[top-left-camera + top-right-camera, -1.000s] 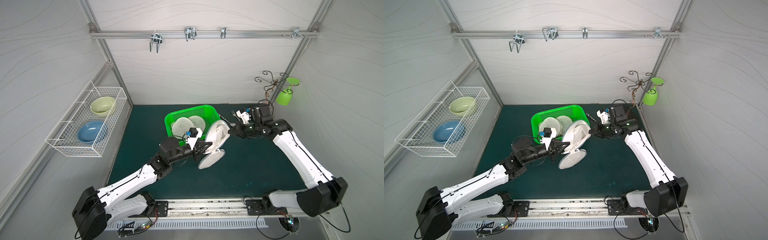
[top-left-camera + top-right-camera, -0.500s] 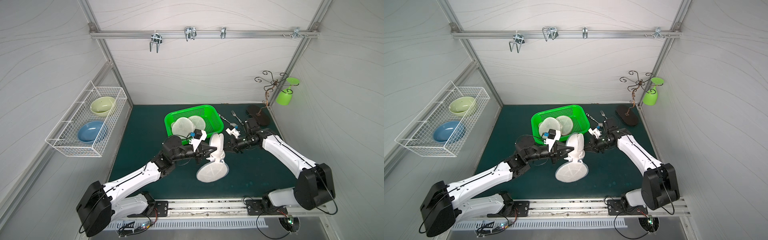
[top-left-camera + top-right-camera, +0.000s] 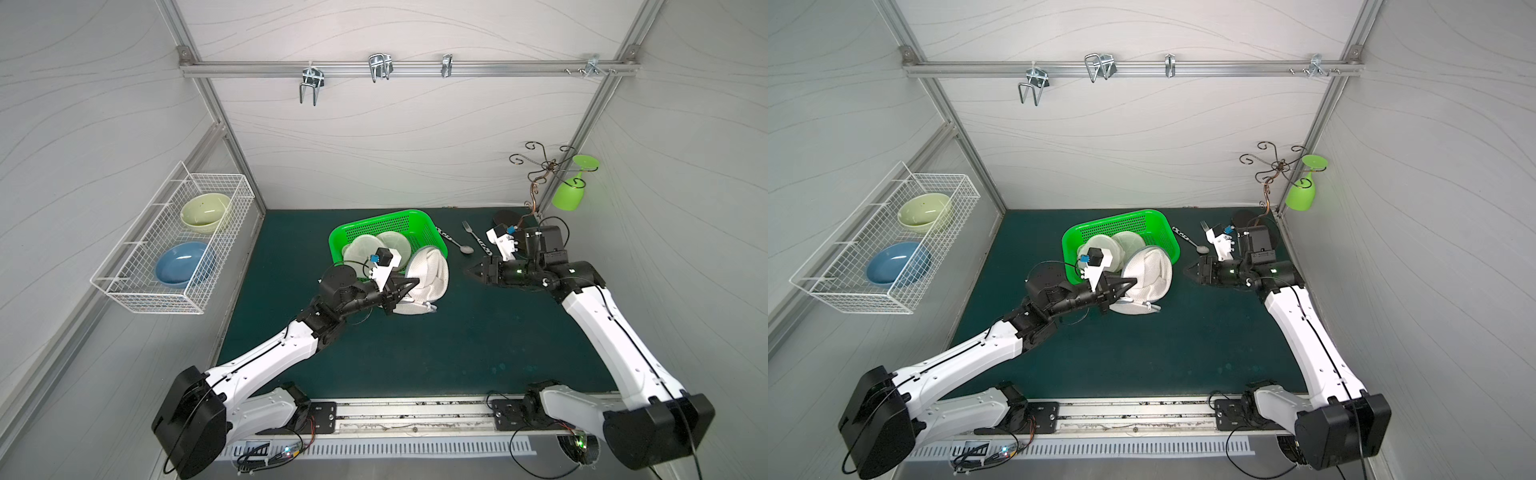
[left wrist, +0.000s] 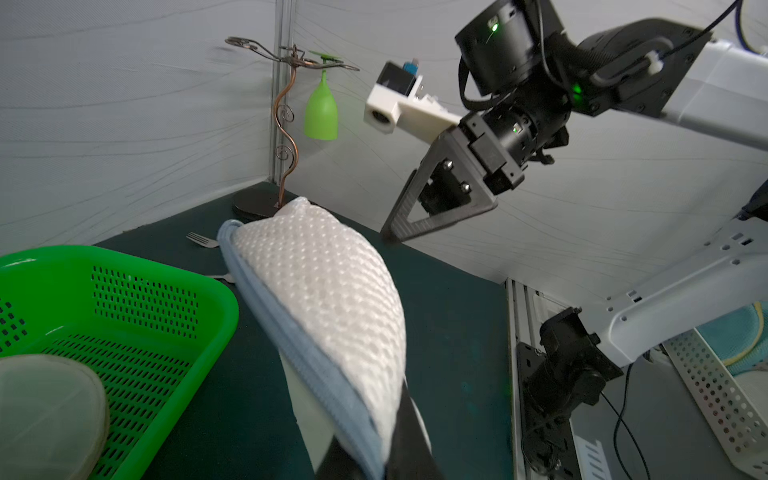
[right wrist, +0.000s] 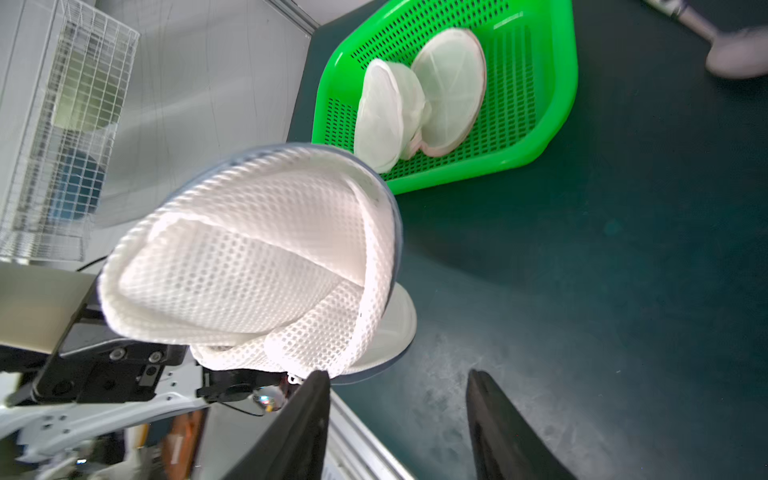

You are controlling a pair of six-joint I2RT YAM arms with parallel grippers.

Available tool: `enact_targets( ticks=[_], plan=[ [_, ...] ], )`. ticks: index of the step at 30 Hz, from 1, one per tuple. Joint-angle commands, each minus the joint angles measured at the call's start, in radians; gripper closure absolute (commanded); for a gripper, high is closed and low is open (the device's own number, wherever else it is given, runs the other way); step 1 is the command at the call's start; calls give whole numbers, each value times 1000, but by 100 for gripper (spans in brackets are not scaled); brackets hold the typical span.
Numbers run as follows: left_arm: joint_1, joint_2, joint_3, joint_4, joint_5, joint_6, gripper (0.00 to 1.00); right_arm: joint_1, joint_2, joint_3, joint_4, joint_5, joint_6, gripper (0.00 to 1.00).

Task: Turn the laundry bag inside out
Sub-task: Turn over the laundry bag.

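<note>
Left end effector point(image 3: 410, 287) pinches the white mesh laundry bag point(image 3: 430, 274) by its rim. The bag's up on edge, mouth facing the right end effector point(image 5: 397, 374), whose jaws are apart and empty.

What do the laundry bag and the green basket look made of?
Laundry bag: soft white mesh fabric, honeycomb holes, pale blue trim along the rim. Basket: glossy moulded green plastic, likely, with rows of slots.

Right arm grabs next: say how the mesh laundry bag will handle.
Probably floppy: the laundry bag mesh folds inward. Its blue rim keeps a round curve, so likely springy. Probably light: the left gripper props it by one pinch.
</note>
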Motion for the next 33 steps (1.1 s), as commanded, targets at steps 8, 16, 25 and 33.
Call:
enact_targets(
  ticks=[8,16,25,33],
  plan=[
    [4,-49,29,-228,292,193,100,171,-243,-88,71,21,-606,33],
    [3,-40,59,-277,467,253,100,206,-258,-109,-51,-55,-894,27],
    [3,-35,96,-364,500,339,100,272,-195,-112,-91,-149,-928,39],
    [3,-26,104,-359,506,339,100,332,-148,-115,-107,-164,-931,59]
  ],
)
